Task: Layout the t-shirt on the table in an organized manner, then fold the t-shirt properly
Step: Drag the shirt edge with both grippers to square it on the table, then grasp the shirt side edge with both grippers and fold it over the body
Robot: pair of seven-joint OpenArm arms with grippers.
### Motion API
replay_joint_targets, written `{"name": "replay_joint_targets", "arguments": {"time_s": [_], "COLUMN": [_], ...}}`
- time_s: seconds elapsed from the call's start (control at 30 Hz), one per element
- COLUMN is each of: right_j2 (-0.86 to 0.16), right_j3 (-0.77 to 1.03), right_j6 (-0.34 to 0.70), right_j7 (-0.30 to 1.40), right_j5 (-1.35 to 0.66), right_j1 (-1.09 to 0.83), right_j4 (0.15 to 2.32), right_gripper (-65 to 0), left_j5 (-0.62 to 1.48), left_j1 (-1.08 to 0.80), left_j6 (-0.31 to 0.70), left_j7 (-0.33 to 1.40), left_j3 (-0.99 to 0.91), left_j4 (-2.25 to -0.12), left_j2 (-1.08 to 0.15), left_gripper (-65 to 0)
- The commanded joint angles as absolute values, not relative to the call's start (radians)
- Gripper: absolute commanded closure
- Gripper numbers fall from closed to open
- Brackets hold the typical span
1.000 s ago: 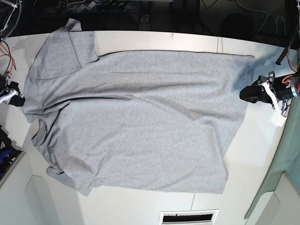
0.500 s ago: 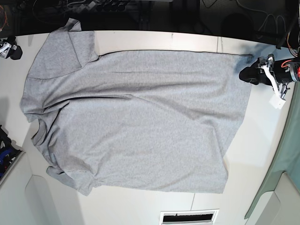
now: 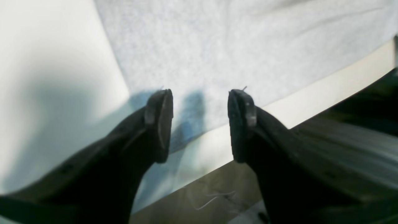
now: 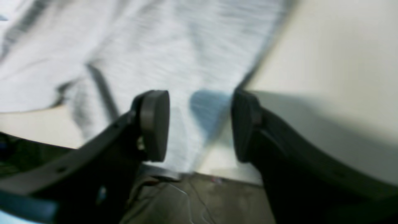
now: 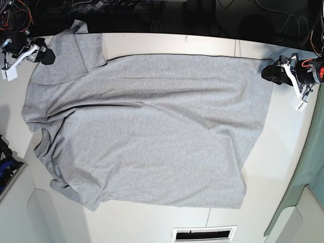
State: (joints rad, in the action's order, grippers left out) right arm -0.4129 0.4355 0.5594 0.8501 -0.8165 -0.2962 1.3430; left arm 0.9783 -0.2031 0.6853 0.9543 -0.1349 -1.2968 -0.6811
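The grey t-shirt (image 5: 152,126) lies spread flat on the white table (image 5: 283,152), its plain side up, with the sleeves at the left and the hem at the right. My left gripper (image 5: 271,71) hovers open at the hem's far right corner. In the left wrist view the left gripper (image 3: 200,96) has the t-shirt (image 3: 217,37) and the table's bare edge below its spread fingers. My right gripper (image 5: 46,55) stands open over the far left sleeve. The blurred right wrist view shows the right gripper (image 4: 200,99) above the t-shirt's (image 4: 155,37) edge, holding nothing.
Beyond the table's far edge lies a dark floor with cables (image 5: 152,15). A slotted vent (image 5: 204,234) sits at the front edge. A grey-green panel (image 5: 304,192) borders the right side, and blue hardware (image 5: 6,162) sits at the left edge.
Both grippers have moved toward the table's far edge: the right one from the left side up to the far sleeve, the left one to the hem's far corner. The shirt has barely shifted.
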Motion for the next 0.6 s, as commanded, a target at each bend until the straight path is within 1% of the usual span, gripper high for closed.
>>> {"name": "replay_joint_targets", "arguments": {"time_s": [0.0,0.23,0.4,0.47,0.53,0.57], "right_j2": [-0.408,-0.363,-0.366,-0.365,-0.365,-0.365], "right_j3": [0.430,0.430,0.430,0.430,0.430,0.430], "right_j6": [0.562,0.566,0.566,0.566,0.566,0.566], "right_j7": [0.872,0.877,0.884,0.884,0.886,0.891], "right_j5": [-0.808,-0.813,-0.813,-0.817,-0.829,-0.831], "right_j1": [-0.298,-0.294,-0.294,-0.294,-0.294,-0.294], "right_j4": [1.349,1.354,1.354,1.354,1.354,1.354], "right_gripper": [-32.5,-32.5,-32.5,-32.5,-32.5,-32.5], "left_j5": [0.975,0.857,0.865,0.889,0.903,0.917], "left_j1": [-0.200,-0.200,-0.199,-0.200,-0.200,-0.203], "left_j6": [0.677,0.612,0.614,0.623,0.698,0.698], "left_j7": [0.928,0.853,0.819,0.823,0.861,0.894], "left_j3": [-0.144,-0.144,-0.144,-0.144,-0.144,-0.144], "left_j4": [-1.308,-1.252,-1.148,-1.114,-1.098,-1.098], "left_j2": [-0.704,-0.704,-0.704,-0.702,-0.695,-0.691], "left_gripper": [-31.6,-31.6,-31.6,-31.6,-31.6,-31.6]}}
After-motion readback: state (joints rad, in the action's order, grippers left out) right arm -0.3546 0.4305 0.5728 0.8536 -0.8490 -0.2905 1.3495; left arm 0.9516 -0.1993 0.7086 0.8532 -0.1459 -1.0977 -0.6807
